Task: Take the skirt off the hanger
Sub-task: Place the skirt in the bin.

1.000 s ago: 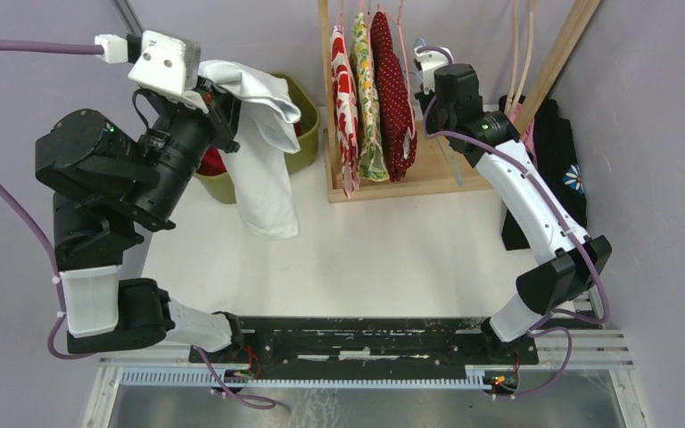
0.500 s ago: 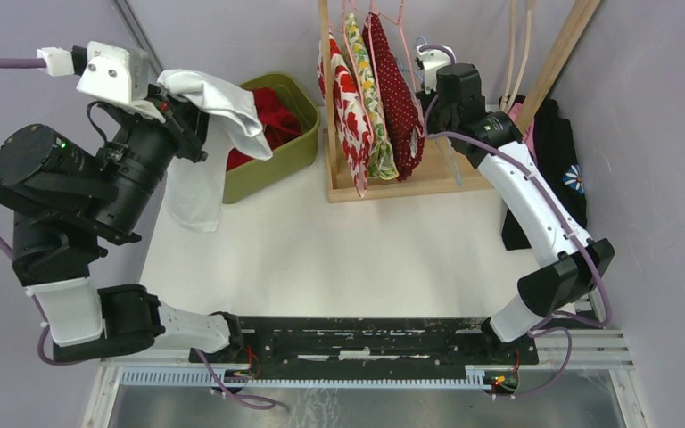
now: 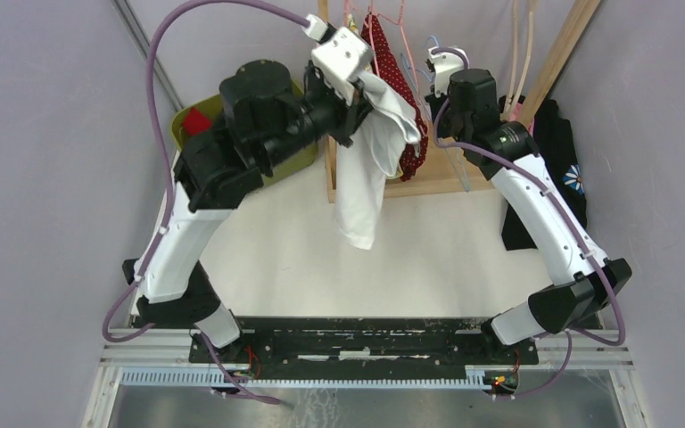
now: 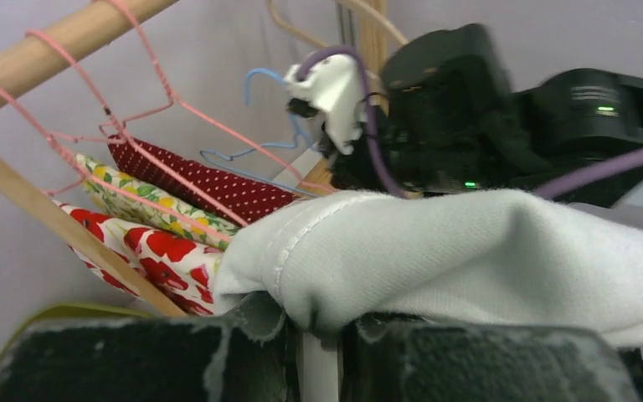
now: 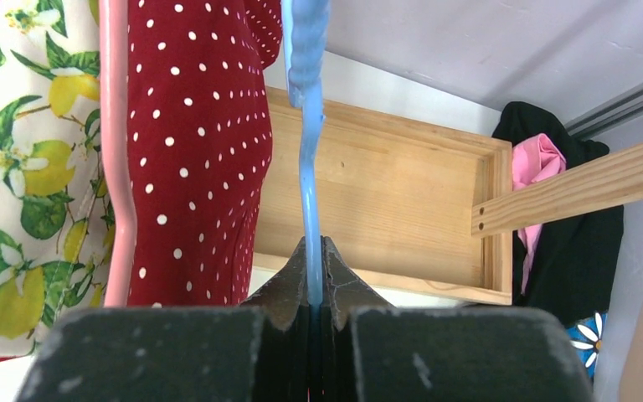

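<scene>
Left gripper (image 4: 316, 343): swings off the green bin (image 3: 177, 125) at the table's (image 3: 303, 259) far-left corner, across to the rack (image 3: 437, 174) at the far edge, pinching the dangling white skirt (image 3: 361, 192). Right gripper (image 5: 314, 280): clamps tight on the bare blue hanger (image 5: 308, 151); removal apparently done.

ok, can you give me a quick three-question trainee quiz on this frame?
1. True or false: the right gripper is shut on the blue hanger.
2. Which garment hangs right beside that hanger? A striped shirt; B red polka-dot garment; C denim jacket.
3. What does the left gripper hold?
Key: 1 true; 2 B; 3 the white skirt.
</scene>
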